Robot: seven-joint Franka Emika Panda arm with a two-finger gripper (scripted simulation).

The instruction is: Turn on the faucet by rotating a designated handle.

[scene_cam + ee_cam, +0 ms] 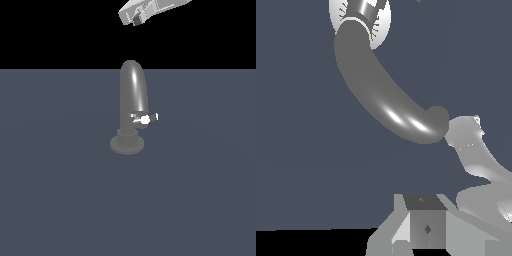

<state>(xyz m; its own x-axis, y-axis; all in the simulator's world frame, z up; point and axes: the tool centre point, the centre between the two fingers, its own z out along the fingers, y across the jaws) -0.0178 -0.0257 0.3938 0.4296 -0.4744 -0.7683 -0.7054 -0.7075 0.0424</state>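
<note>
The faucet (133, 95) is a glossy dark-grey arched pipe on a round stepped base (126, 145), at the middle of the exterior view. The handle (145, 119) is a small bright silver-white lever with a knob, jutting from the pipe's lower end toward the exterior view's right. My gripper (135, 19) hangs high above the faucet, well apart from it, holding nothing. In the wrist view the pipe (381, 95) curves below me, a pale grey part of my own body lies by its end, and my fingers (426, 222) look closed together.
The faucet stands alone on a flat dark blue-grey surface (60, 190) that runs to the side and bottom edges of the exterior view. Black background lies behind it.
</note>
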